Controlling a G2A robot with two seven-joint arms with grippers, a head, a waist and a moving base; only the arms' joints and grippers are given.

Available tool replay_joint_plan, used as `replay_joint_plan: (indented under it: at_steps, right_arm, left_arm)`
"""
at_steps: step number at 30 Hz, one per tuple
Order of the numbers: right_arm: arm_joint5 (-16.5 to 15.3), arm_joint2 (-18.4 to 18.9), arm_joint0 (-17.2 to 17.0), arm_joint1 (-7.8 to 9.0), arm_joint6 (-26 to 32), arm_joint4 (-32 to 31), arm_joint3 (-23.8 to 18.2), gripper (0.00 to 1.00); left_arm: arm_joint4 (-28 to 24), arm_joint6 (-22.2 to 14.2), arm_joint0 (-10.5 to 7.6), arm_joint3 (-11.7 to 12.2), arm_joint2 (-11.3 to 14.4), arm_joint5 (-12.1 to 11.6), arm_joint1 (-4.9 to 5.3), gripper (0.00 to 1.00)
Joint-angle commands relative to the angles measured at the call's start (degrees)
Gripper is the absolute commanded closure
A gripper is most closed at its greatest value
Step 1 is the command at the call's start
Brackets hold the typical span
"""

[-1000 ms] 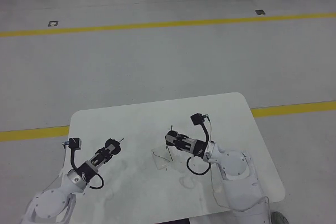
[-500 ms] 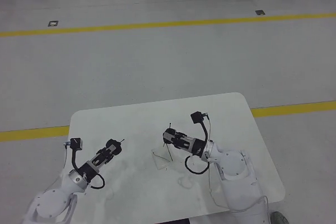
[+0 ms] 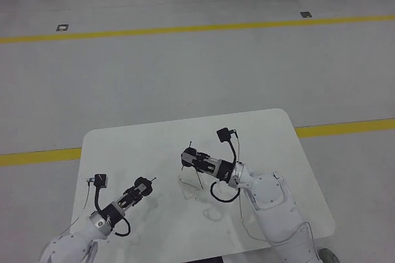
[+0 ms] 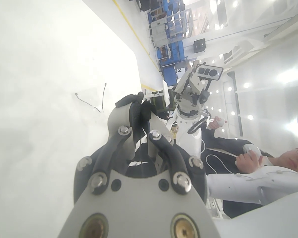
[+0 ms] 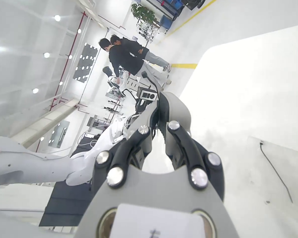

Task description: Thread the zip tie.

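Right tool (image 3: 185,154) and left tool (image 3: 149,181) closer together, right with zip tie (image 3: 189,144).

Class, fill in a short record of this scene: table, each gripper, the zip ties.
table: white, rounded corners
left gripper: shut, over the table
right gripper: shut on a black zip tie
loose zip ties: two, lying flat on the table
clear sheet: on the table, one tie on it
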Motion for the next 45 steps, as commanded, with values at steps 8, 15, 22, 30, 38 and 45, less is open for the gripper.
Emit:
replay_joint_plan:
  at_steps: [8,15,22,30,38,45]
  right_arm:
    - [0.00,-1.38,0.69,0.46,-0.52,1.11,1.11,1.00]
    - [0.00,-4.68,1.70,0.61,-4.66,-2.44,2.64,1.00]
    - [0.00,-9.04,3.15,1.73,-9.60,-6.44,3.34,1.00]
    - [0.00,-13.45,3.99,3.34,-16.36,-8.53,4.33,1.00]
    - [0.00,-13.45,3.99,3.34,-16.36,-8.53,4.33,1.00]
    - [0.00,-13.45,3.99,3.34,-16.36,-8.53,4.33,1.00]
  left_arm:
    - [2.04,1.67,-0.78,0.05,0.35,-0.04,0.03,1.00]
    - [9.45,7.21,-0.70,-1.01,2.77,0.30,-0.12,1.00]
    - [13.39,12.04,1.04,-2.98,3.84,2.26,-0.11,1.00]
    - [9.58,13.03,1.35,-2.64,2.60,2.97,0.04,1.00]
    - [9.58,13.03,1.35,-2.64,2.60,2.97,0.04,1.00]
    - [9.58,13.03,1.35,-2.64,2.60,2.97,0.04,1.00]
